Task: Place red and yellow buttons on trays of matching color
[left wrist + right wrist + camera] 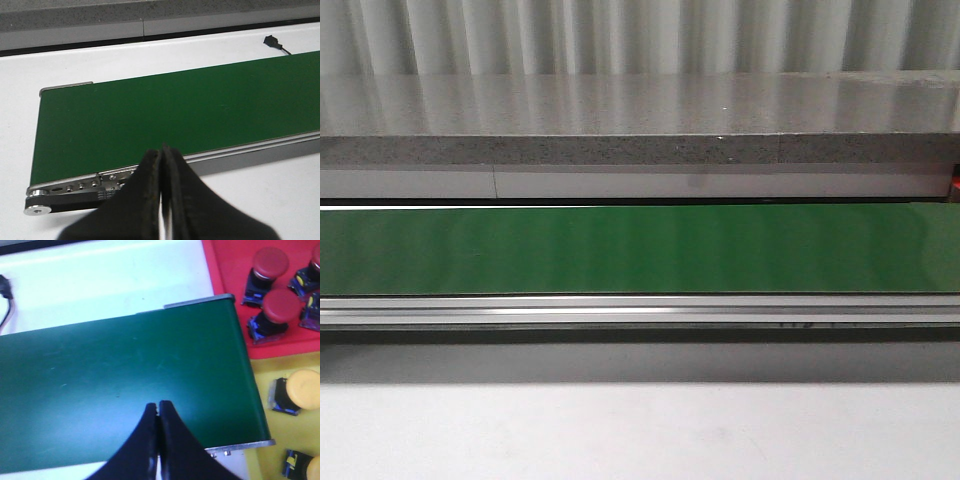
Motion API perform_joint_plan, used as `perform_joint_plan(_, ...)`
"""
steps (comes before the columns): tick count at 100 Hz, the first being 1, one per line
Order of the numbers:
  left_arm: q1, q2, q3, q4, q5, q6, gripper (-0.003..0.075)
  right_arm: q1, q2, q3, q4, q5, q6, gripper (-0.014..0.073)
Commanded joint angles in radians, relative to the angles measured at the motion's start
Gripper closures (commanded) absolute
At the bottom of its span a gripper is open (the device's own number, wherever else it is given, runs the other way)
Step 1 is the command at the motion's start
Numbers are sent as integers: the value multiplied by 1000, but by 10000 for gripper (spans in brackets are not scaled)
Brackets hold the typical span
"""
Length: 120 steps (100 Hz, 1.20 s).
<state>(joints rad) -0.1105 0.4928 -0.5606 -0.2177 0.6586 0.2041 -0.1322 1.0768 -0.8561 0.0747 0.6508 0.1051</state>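
Beyond the belt (125, 370), frame edges crop red buttons (274, 307); both pincers (162, 152) (157, 406) pressed together, empty.

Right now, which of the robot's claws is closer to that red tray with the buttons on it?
The right. The right gripper hangs shut over the green belt near the end where the red tray sits. The left gripper is at the belt's other end, with no tray in its view.
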Motion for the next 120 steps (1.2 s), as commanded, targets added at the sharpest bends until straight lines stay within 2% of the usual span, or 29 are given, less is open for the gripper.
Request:
perform_joint_plan(1,-8,2,-27,-11,-75,2,740,35,-69,-31,-12,-26,-13,659)
perform_joint_plan(25,-8,2,-27,-11,-75,2,740,57,-257,12,-12,-55,-16,659)
perform_joint_plan(44,-8,2,-27,-11,-75,2,740,57,-426,85,-12,-80,-105,659)
perform_joint_plan(67,-8,2,-27,-11,-75,2,740,57,-618,195,-13,-136,-118,659)
perform_joint_plan(120,-8,2,-27,-11,-75,2,740,57,-910,451,-8,-202,-128,659)
